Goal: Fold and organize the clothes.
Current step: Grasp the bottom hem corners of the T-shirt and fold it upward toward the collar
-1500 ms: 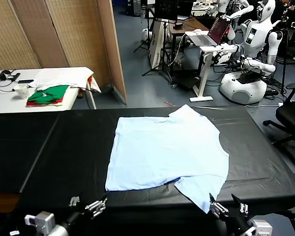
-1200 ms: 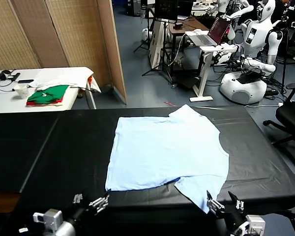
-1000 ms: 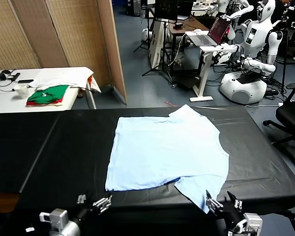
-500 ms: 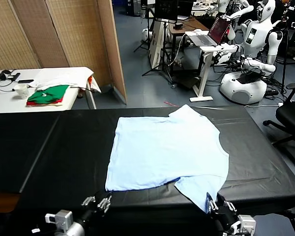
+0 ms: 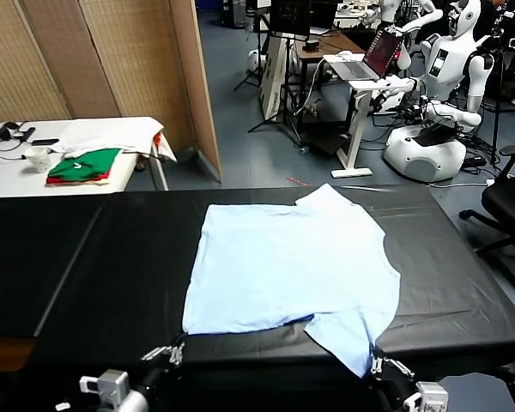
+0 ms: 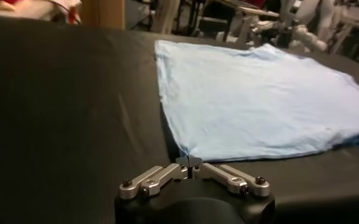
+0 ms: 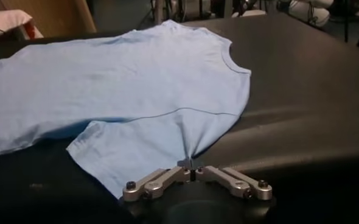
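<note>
At the near edge of the black table (image 5: 86, 283), the left claw (image 6: 189, 162) pinches the blue shirt's (image 5: 292, 266) corner and the right claw (image 7: 190, 163) its sleeve, but each bite looks tiny, so lifting might let the shirt slip.

Both the left pincer (image 6: 190, 163) and right pincer (image 7: 191, 164) have clamped onto the T-shirt (image 5: 292, 262) edge.

A robotics lab is shown. White humanoid robots (image 5: 442, 69) and a laptop (image 5: 367, 58) on a stand are seen at the upper right. Woven partition screens (image 5: 103, 60) are seen at the upper left.
</note>
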You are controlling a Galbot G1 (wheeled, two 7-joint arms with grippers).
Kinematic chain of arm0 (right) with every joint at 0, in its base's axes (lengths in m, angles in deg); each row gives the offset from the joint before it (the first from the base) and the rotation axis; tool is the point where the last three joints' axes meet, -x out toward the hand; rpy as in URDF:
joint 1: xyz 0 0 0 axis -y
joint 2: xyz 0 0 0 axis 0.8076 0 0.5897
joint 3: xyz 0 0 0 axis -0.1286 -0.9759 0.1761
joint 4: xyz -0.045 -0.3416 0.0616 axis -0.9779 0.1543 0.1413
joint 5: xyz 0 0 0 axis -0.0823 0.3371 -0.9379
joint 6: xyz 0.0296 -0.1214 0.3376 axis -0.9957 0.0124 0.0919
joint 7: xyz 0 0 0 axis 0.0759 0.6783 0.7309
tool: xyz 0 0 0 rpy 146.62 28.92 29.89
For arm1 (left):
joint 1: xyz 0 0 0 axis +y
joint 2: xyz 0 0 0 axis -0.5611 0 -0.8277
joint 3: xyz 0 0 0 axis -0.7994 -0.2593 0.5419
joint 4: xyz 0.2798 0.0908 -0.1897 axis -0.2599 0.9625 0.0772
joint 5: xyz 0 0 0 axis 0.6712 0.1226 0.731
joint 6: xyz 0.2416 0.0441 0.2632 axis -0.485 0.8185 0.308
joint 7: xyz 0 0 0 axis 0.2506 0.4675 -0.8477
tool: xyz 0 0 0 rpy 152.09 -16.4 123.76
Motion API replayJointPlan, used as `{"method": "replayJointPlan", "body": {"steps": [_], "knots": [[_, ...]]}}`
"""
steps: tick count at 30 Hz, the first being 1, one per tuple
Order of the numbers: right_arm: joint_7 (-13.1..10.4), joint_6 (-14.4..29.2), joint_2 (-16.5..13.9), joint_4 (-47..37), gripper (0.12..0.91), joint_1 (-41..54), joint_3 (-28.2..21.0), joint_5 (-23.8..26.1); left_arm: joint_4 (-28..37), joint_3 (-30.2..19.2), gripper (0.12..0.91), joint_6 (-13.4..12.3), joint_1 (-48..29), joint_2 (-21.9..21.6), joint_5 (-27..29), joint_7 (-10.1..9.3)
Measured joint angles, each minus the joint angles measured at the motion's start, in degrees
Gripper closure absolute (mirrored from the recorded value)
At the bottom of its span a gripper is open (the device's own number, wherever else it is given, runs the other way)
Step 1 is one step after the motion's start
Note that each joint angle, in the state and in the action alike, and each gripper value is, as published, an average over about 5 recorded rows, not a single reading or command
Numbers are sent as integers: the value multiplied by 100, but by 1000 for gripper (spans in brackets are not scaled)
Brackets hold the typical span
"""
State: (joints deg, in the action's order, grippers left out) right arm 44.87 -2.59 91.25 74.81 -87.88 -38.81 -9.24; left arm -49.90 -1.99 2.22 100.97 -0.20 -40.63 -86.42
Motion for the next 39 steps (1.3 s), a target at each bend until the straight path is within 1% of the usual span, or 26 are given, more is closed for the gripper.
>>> {"method": "replayJointPlan", "body": {"steps": [5, 8, 11, 14, 19, 25, 31, 39], "knots": [[52, 91, -14, 129, 885, -67, 7, -44, -435, 153, 885, -92, 464, 58, 46, -48], [224, 328, -48, 167, 885, 0, 77, -145, -658, 233, 885, -195, 672, 93, 36, -63], [426, 626, -117, 124, 885, 169, 159, -219, -755, 256, 885, -358, 731, 129, -15, -50], [532, 886, -204, 3, 885, 442, 187, -269, -735, 234, 885, -444, 638, 174, -133, -9], [594, 1196, -399, -450, 885, 1091, 113, -286, -481, 155, 885, -486, 124, 324, -229, 3], [611, 1329, -616, -1289, 885, 1991, -42, -307, 39, 12, 885, -651, -732, 432, -45, 107], [597, 1346, -763, -1968, 885, 2758, -138, -301, 586, -109, 885, -767, -1371, 340, 89, 135], [592, 1305, -813, -2601, 885, 3426, -297, -180, 1142, -266, 885, -747, -1936, 142, 164, 117]]}}
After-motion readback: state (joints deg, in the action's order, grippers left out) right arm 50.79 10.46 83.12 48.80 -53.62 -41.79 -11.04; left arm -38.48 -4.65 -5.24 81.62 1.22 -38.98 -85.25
